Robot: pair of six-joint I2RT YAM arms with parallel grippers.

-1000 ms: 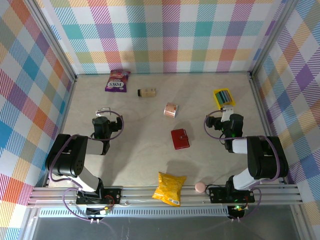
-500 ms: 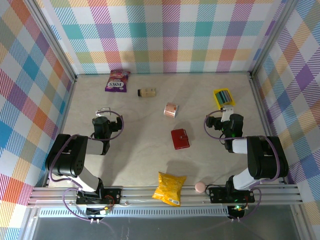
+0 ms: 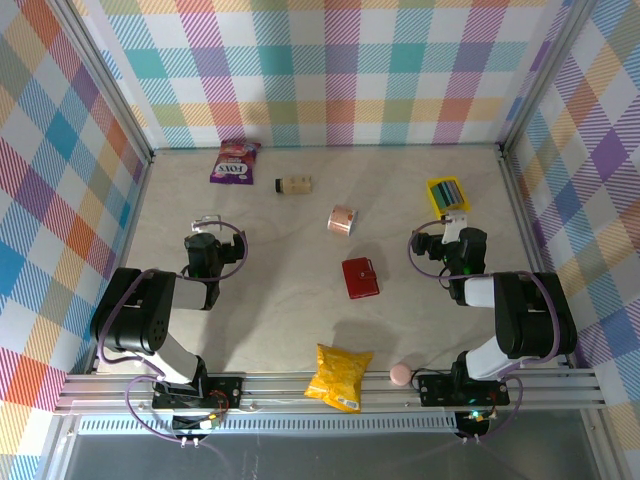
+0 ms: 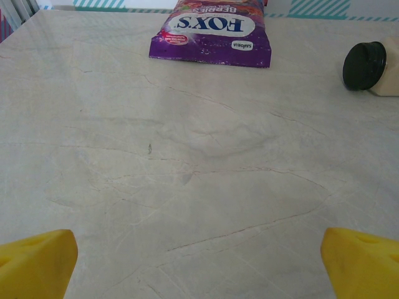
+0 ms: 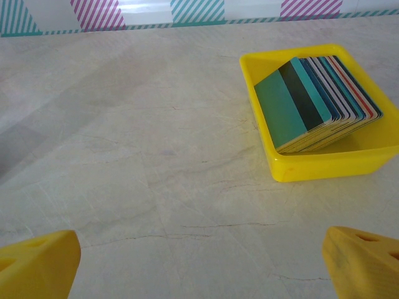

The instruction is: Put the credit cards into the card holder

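The red card holder (image 3: 360, 277) lies closed on the table's middle. A stack of credit cards (image 5: 315, 101), leaning on edge, fills a small yellow tray (image 5: 312, 167) at the right rear (image 3: 447, 194). My right gripper (image 5: 202, 268) stands open low over bare table just in front of the tray, its yellow fingertips (image 5: 40, 261) wide apart with nothing between. My left gripper (image 4: 199, 268) is open too over bare table at the left, its fingertips (image 4: 37, 261) spread wide. In the top view the left gripper (image 3: 207, 222) and right gripper (image 3: 452, 222) point toward the back wall.
A purple FOX'S candy bag (image 3: 235, 160) and a small bottle (image 3: 294, 184) lie at the back left. A pink roll (image 3: 342, 220) sits behind the holder. A yellow snack bag (image 3: 339, 376) and a pink ball (image 3: 400, 374) rest at the near edge. Checked walls enclose the table.
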